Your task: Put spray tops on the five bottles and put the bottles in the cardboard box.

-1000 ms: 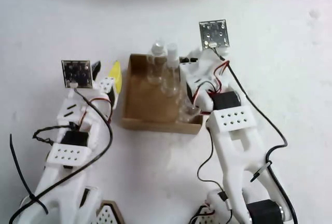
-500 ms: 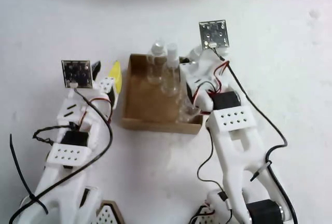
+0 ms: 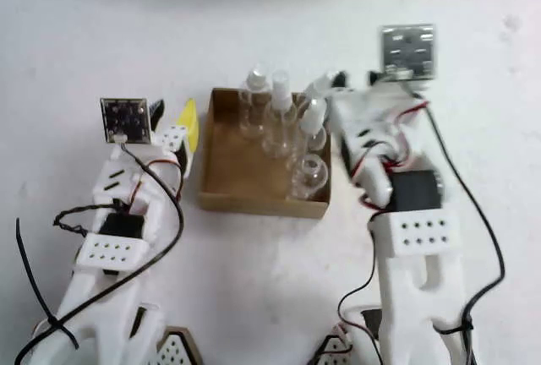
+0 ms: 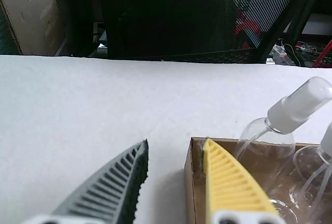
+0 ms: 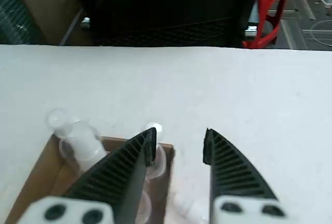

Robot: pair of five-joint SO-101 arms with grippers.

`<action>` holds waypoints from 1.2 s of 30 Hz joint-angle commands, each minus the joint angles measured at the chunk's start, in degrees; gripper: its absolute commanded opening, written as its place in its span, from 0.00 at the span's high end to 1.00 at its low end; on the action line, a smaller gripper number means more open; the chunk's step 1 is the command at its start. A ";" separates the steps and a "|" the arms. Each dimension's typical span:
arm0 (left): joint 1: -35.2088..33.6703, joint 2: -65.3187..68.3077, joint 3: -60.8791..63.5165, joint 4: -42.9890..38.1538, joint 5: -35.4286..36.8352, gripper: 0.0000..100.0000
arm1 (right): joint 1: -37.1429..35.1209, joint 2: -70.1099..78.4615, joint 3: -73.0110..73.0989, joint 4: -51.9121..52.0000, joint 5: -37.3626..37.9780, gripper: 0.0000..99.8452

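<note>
Bottles (image 3: 279, 120) stand upright inside the cardboard box (image 3: 254, 203), along its right wall; your right gripper (image 5: 179, 145), fingers apart, is just beside that wall, nearer them; left gripper (image 4: 175, 146), fingers apart, by the box's left wall

The left gripper (image 4: 176, 142) hangs low over the white desk (image 4: 78, 105) with its fingers apart, the grey finger (image 4: 116, 187) over bare desk and the yellow finger (image 4: 231, 182) at the corner of the box (image 4: 189, 182), lying along its wall; whether it touches the cardboard is hard to tell. Inside the box, just beyond the yellow finger, stands a clear bottle (image 4: 257, 136) with a white spray top (image 4: 301, 102), tilted in this view. A second bottle (image 4: 311, 164) stands close beside it and is cut off at the edge.
</note>
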 commanded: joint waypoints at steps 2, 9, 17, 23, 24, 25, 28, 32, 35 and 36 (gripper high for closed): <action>0.13 -1.71 -0.44 -1.49 -0.79 0.84 | 6.64 4.44 -2.90 1.36 4.48 0.87; 0.13 -1.45 -0.44 -1.49 -0.79 0.84 | 11.82 19.91 -2.73 9.27 19.87 0.87; 0.13 -1.45 -0.44 -1.49 -0.79 0.84 | 13.23 31.69 -2.90 9.19 25.23 0.87; 0.13 -1.54 -0.35 -1.49 -0.79 0.84 | 10.07 36.18 -2.99 4.88 24.70 0.87; 0.13 -1.54 -0.35 -1.49 -0.79 0.84 | 9.63 36.53 -2.90 4.53 24.70 0.87; 0.13 -1.54 -0.35 -1.49 -0.79 0.84 | 9.19 36.79 -2.90 4.26 24.62 0.87; 0.13 -1.54 -0.35 -1.49 -0.79 0.84 | 8.31 37.58 -2.90 4.26 24.62 0.87; 0.13 -1.54 -0.35 -1.49 -0.79 0.84 | 7.87 40.48 -2.99 3.21 24.62 0.87; 0.13 -1.63 -0.35 -1.49 -0.79 0.84 | 8.22 44.09 -2.90 -0.48 24.62 0.87; 0.13 -1.63 -0.35 -1.49 -0.79 0.84 | 8.40 45.14 -2.99 -1.63 24.62 0.88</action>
